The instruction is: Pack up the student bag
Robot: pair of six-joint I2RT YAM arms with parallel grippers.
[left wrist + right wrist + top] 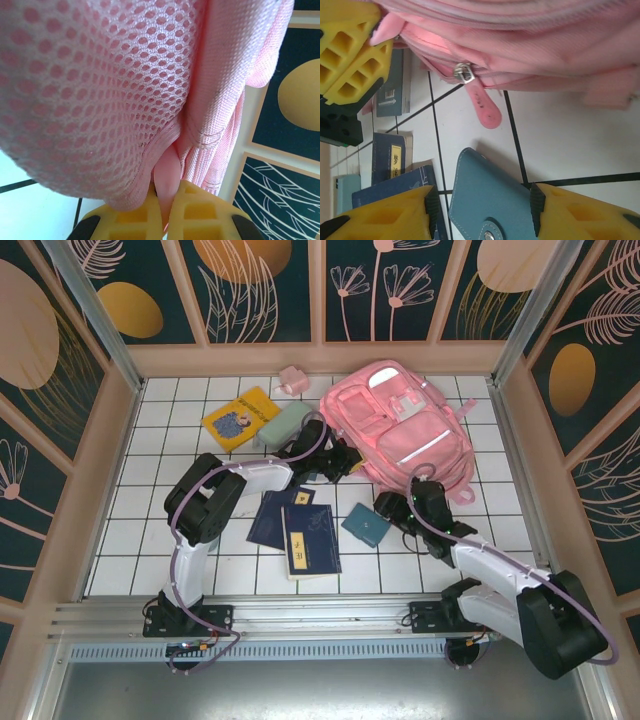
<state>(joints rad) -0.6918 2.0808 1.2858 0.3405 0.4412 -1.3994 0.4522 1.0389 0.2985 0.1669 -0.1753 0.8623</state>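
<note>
The student bag, a glossy pink backpack, lies at the back right of the tiled table. My left gripper is at its near-left edge, shut on a pink tab of the bag, with pink mesh close above the fingers. My right gripper is below the bag and stands open. It hovers near a teal snap wallet lying flat on the tiles. A pink zipper pull hangs from the bag's edge just beyond the wallet. The left gripper's yellow fingers show at the bag's corner.
Two dark blue books lie overlapping in front of the left arm. A yellow book, a pale-green pencil case and a small pink item sit at the back left. Patterned walls enclose the table.
</note>
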